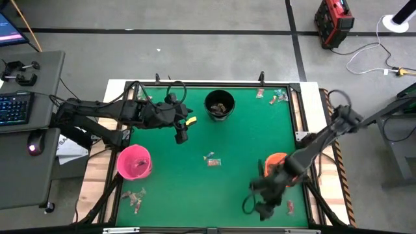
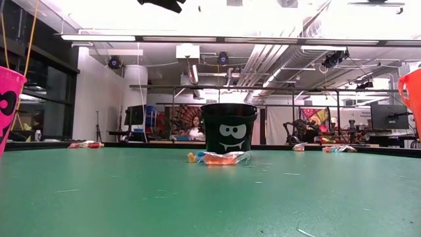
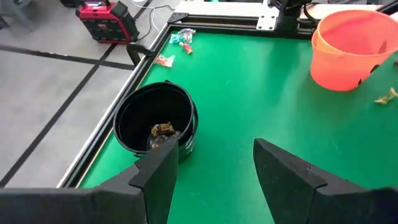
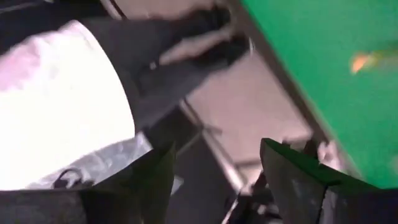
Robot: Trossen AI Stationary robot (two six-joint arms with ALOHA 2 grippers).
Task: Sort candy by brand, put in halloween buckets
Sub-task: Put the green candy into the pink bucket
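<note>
Three buckets stand upright on the green table: the black bucket (image 1: 220,104) (image 3: 155,121) (image 2: 229,128) near the far edge with candy (image 3: 163,130) inside, the pink bucket (image 1: 134,161) on the left, and the orange bucket (image 1: 276,161) (image 3: 351,46) on the right. Loose candy (image 1: 211,160) (image 2: 220,158) lies in the middle of the table. My left gripper (image 1: 181,134) (image 3: 214,168) hovers open and empty, to the left of the black bucket. My right gripper (image 1: 257,198) (image 4: 214,180) is open and empty near the table's near edge, beside the orange bucket.
More candy lies near the far right corner (image 1: 273,95) (image 3: 180,37), near the near left corner (image 1: 135,195), by the near right edge (image 1: 290,207) and beside the orange bucket (image 3: 387,96). The right wrist view looks past the table's edge at the floor.
</note>
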